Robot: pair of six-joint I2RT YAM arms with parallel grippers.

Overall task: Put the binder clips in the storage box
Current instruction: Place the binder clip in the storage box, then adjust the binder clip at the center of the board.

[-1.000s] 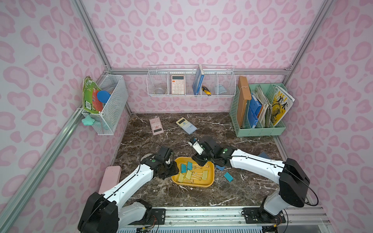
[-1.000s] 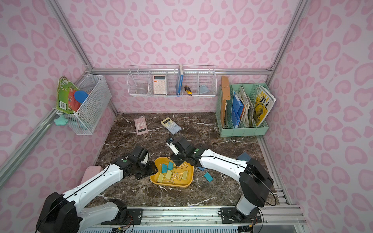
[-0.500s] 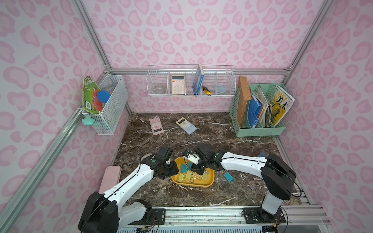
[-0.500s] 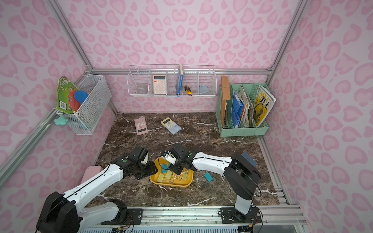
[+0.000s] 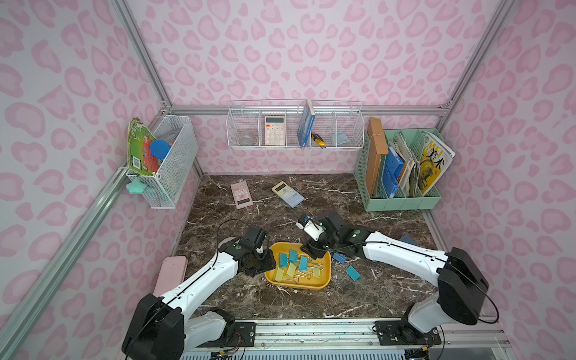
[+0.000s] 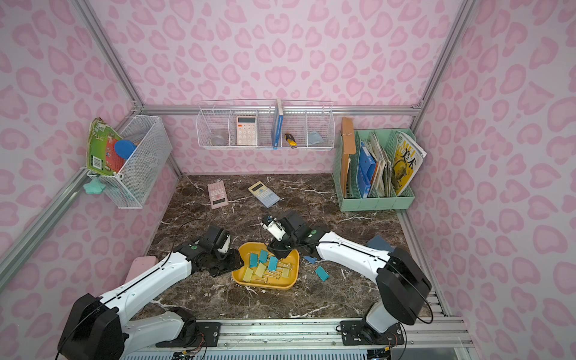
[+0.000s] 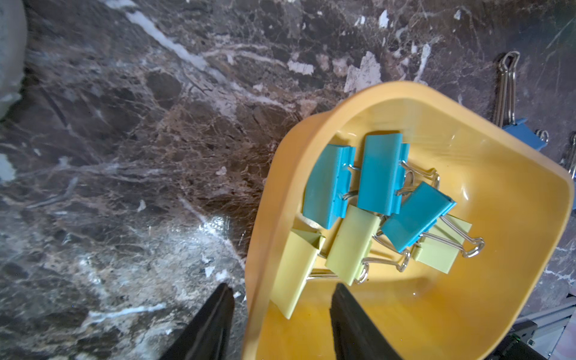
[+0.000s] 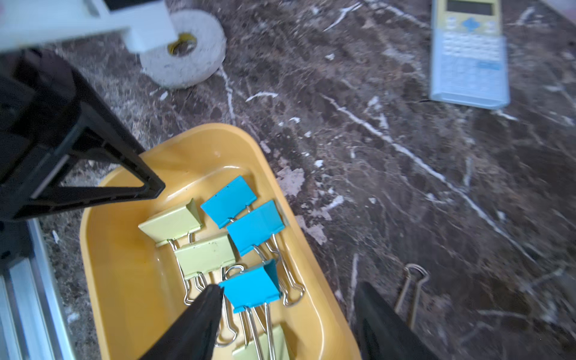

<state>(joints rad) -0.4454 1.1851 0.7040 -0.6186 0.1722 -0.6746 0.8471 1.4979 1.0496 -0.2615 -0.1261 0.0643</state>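
The dark brown marbled surface point(image 5: 280, 305) fills the floor of the pink booth. In the back corner on the robot's right stands the mint-green slotted file organizer point(image 5: 402, 204), stuffed with papers.

Front and centre sits the shallow yellow-orange plastic storage box point(image 5: 299, 286), clear in both top views point(image 6: 265, 286), with a white arm on either side.

The left tool point(image 7: 282, 286) is at the end of the box on the robot's left. Its black fingers point(image 7: 212, 324) are apart, one outside the wall and one inside, straddling the rim without pinching it.

The right tool point(image 8: 288, 286) hangs over the far corner of the box on the robot's right. It is spread wide with nothing clamped. A teal clip point(image 8: 251, 288) lies in the box right at one fingertip, though whether they touch I cannot tell.

Inside the box, the small folded-metal binder clips point(image 7: 378, 174) with silver wire handles are heaped together. There are three teal and three pale yellow, their handles tangled.

A few more are out on the surface on the robot's right of the box. A darker blue clip point(image 5: 339, 258) lies just beside the wall, and a loose teal clip point(image 5: 352, 273) is a little further off.
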